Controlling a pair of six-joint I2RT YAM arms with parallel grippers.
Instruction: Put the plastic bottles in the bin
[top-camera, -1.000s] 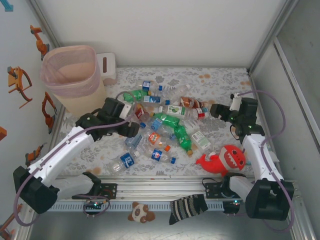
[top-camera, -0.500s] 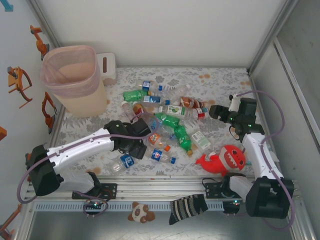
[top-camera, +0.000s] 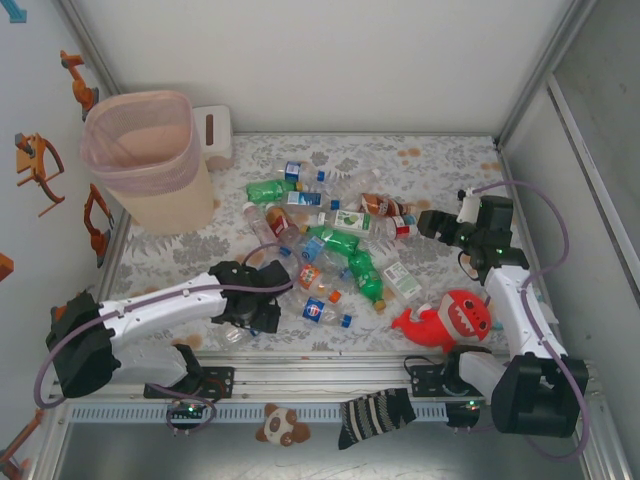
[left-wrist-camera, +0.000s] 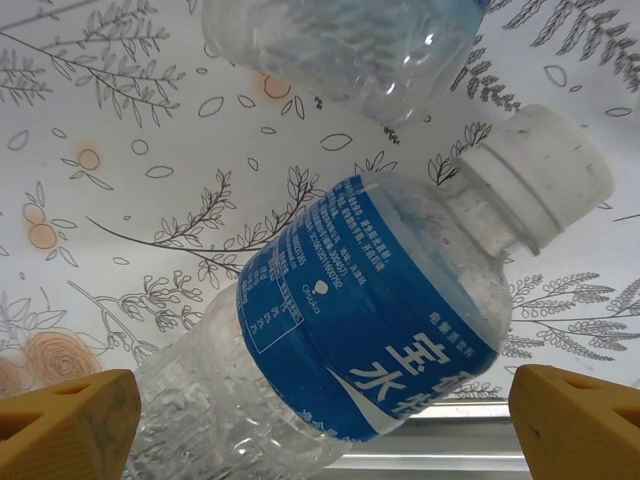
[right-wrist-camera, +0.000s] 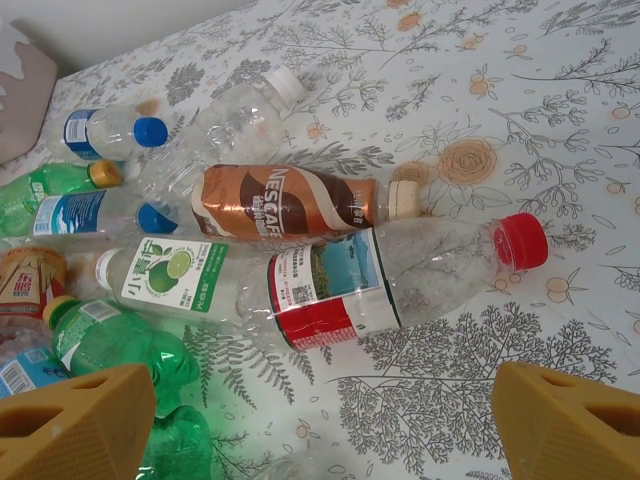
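Left end effector (left-wrist-camera: 320, 425), right end effector (right-wrist-camera: 320, 420) gape wide.

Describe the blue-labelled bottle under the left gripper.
The blue-labelled bottle is clear, dimpled plastic with a white screw cap and white print on its label. It looks empty. It lies on its side on the floral cloth, cap toward the wrist view's upper right, between the fingers of the open left gripper, not yet gripped.

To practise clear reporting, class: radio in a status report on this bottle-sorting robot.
Left claw open, over blue-label bottle. Right claw open, above red-cap bottle. Bottles piled outside bin. Red plush toy beside pile.
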